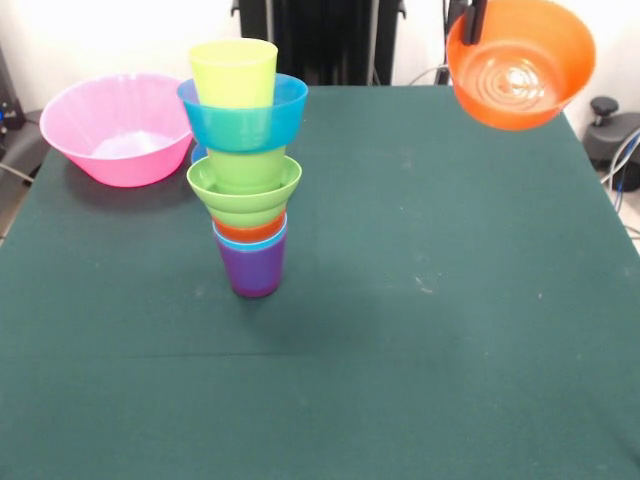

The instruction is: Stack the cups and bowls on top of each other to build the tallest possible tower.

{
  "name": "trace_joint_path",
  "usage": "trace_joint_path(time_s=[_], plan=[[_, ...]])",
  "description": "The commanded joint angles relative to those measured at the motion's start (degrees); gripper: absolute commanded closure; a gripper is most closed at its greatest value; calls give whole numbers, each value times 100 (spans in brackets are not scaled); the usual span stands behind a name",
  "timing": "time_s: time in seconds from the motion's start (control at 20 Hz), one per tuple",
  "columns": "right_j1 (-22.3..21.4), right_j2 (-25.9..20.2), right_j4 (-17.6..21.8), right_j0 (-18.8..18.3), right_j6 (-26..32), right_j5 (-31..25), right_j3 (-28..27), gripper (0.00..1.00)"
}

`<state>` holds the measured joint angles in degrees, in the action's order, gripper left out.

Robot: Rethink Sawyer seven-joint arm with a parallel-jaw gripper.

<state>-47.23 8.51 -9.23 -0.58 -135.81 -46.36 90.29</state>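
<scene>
The tower [247,170] is seen standing upright on the green table [430,320], somewhat left of the table's middle and nearer its far edge than its near one, with its long axis vertical and every mouth turned upward. Its base is formed by the purple cup [252,270], set on the cloth with the narrow end down. Nested in it, only the rims of a light blue cup [250,241] and an orange cup [250,229] are shown. Above these a ridged green bowl [244,188] is seated, a stepped green cup [246,163] rising from it, then a blue bowl [243,113], and at the very top a yellow-green cup [233,73]. A sliver of another blue thing [198,154] is glimpsed behind the stack; what it is cannot be told. The large pink bowl [117,130] is rested at the far left corner of the table, mouth up, well apart from the tower. Above the far right corner an orange bowl [520,62] is held in the air, tilted so that its open mouth is faced toward the camera and upward. At its upper left rim the dark gripper [474,22] is seen, with the jaws apparently clamped on the rim, though the contact itself is largely hidden.
</scene>
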Motion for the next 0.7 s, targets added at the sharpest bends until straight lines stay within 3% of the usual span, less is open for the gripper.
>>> trace_joint_path(time_s=[0.05, 0.55, 0.7], plan=[[-141, -673, 475, -201, 886, -949, -967, 100], [-49, -429, 1227, -124, 890, -1312, -1784, 100], [-52, -333, 1476, -113, 906, -1167, -1747, 100]])
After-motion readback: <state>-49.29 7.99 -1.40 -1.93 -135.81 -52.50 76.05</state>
